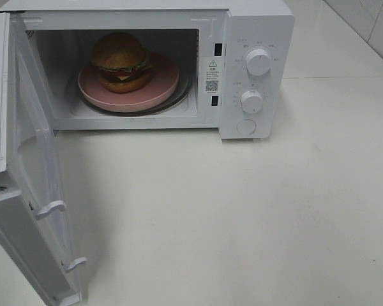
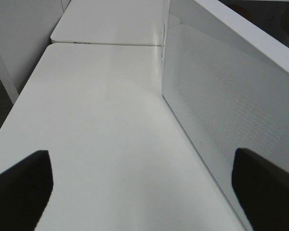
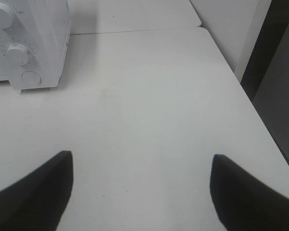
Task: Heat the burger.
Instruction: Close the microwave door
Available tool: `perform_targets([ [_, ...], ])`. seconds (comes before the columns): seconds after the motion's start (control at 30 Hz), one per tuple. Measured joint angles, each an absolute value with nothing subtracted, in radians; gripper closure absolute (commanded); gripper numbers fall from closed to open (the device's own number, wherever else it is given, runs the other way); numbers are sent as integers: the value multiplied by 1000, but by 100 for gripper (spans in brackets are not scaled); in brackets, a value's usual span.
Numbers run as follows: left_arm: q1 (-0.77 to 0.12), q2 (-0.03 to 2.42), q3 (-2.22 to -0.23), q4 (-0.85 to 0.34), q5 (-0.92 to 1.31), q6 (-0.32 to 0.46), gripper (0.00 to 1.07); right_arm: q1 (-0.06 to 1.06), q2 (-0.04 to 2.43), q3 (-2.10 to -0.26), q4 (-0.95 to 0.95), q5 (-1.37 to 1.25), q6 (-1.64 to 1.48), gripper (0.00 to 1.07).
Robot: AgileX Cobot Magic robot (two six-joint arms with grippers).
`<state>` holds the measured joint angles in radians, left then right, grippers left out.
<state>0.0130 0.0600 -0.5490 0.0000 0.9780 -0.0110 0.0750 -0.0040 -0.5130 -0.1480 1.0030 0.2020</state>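
The burger (image 1: 120,62) sits on a round pink plate (image 1: 163,83) inside the cavity of a white microwave (image 1: 255,19), clear of both grippers. The plate rests on the turntable, and the burger stands near its middle. The microwave door (image 1: 25,191) is swung fully open.

View differences:
- The exterior high view alone clearly shows the burger, the plate and the cavity. Neither gripper appears in it.
- The left wrist view shows the left gripper (image 2: 144,192) with its two dark fingers (image 2: 19,187) spread wide and nothing between them. The perforated panel of the door (image 2: 216,106) stands just beside one finger and runs on ahead of the gripper. The white table (image 2: 101,125) lies under and ahead of the gripper.
- The right wrist view shows the right gripper (image 3: 139,192), its fingers (image 3: 31,192) also set wide apart and holding nothing, above bare table (image 3: 149,96). The control panel of the microwave (image 3: 38,29) lies ahead of this gripper, off to one side and well apart from it.

Labels and writing:
- A sticker (image 1: 211,75) on the cavity frame bears a warning triangle and a QR code. Its text is too small to read.
- The control panel carries an upper knob (image 1: 258,62), a lower knob (image 1: 251,101) and a round button (image 1: 246,127). Fine markings ring both knobs but are not legible in any view
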Motion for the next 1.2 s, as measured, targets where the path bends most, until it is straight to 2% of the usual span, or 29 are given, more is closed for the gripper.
perform_targets([
  [0.03, 13, 73, -549, 0, 972, -11, 38, 75, -4, -513, -148, 1003, 202, 31],
  [0.07, 13, 97, -550, 0, 953, -11, 55, 75, -4, -513, -148, 1003, 202, 31],
  [0.1, 13, 97, -550, 0, 953, -11, 55, 75, -4, -513, -148, 1003, 202, 31],
  [0.13, 13, 111, -550, 0, 943, -11, 63, 75, -4, -513, -148, 1003, 202, 31],
  [0.17, 13, 111, -550, 0, 943, -11, 63, 75, -4, -513, -148, 1003, 202, 31],
  [0.2, 13, 139, -550, 0, 923, -11, 82, 75, -4, -513, -148, 1003, 202, 31],
  [0.23, 13, 150, -550, 0, 911, -11, 90, 75, -4, -513, -148, 1003, 202, 31],
  [0.27, 13, 150, -550, 0, 911, -11, 90, 75, -4, -513, -148, 1003, 202, 31],
  [0.3, 13, 177, -550, 6, 871, -11, 102, 75, -4, -513, -148, 1003, 202, 31],
  [0.33, 13, 194, -550, 8, 845, -11, 107, 75, -4, -513, -148, 1003, 202, 31],
  [0.63, 13, 365, -535, 53, 594, -11, 107, 75, -4, -513, -148, 1003, 202, 31],
  [0.77, 13, 407, -459, 48, 405, -11, 107, 75, -4, -513, -148, 1003, 202, 31],
  [0.8, 13, 425, -414, 42, 301, -11, 107, 75, -4, -513, -148, 1003, 202, 31],
  [1.2, 13, 608, -205, 38, -224, -11, 107, 75, -4, -513, -148, 1003, 202, 31],
])
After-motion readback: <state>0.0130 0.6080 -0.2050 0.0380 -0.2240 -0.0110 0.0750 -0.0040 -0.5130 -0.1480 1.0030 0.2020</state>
